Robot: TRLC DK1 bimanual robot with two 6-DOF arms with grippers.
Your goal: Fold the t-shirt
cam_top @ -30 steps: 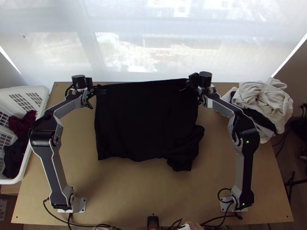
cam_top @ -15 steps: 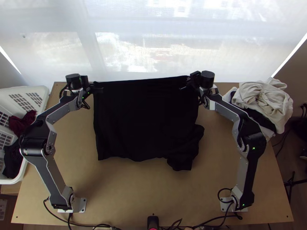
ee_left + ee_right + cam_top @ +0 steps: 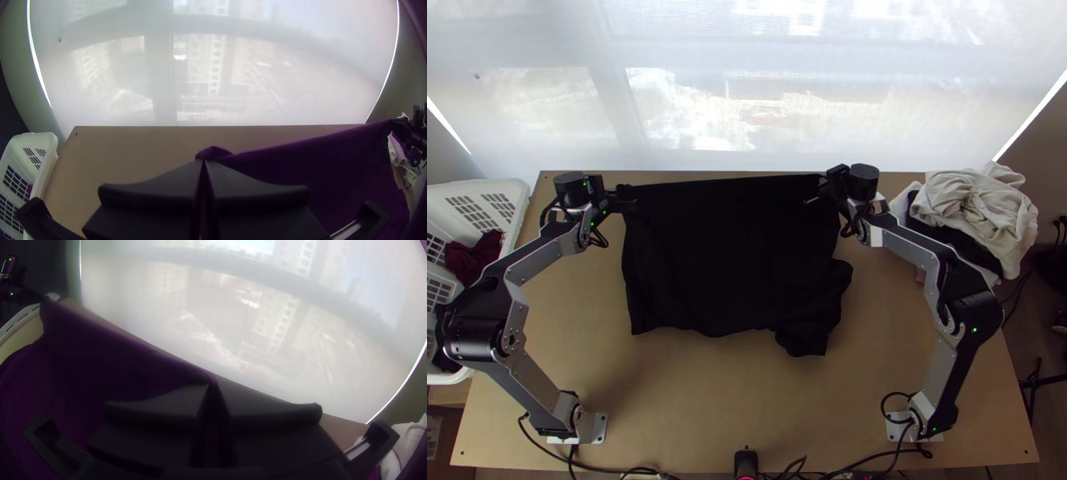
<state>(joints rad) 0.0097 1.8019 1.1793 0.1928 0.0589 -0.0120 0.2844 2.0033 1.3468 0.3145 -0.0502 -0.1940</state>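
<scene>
The black t-shirt (image 3: 731,256) hangs by its far edge between the grippers in the top view, its near part lying on the table, bunched at the near right. My left gripper (image 3: 627,198) holds the far left corner and my right gripper (image 3: 819,190) the far right one. In the left wrist view the left gripper (image 3: 203,163) is shut on the t-shirt (image 3: 342,169), which looks purple there; a bit of cloth sticks out past the tips. The right gripper (image 3: 214,386) is shut on the other end of the taut edge of the t-shirt (image 3: 102,360).
A white basket (image 3: 511,192) with dark clothes stands at the table's left edge. A pile of light and dark clothes (image 3: 979,208) lies at the far right, beside the right arm. Bare table (image 3: 707,400) extends along the near side; a window blind rises behind the far edge.
Both grippers have come back a little toward the near side with the t-shirt's far edge. The left gripper has also shifted slightly left, and the edge is pulled straight between them.
</scene>
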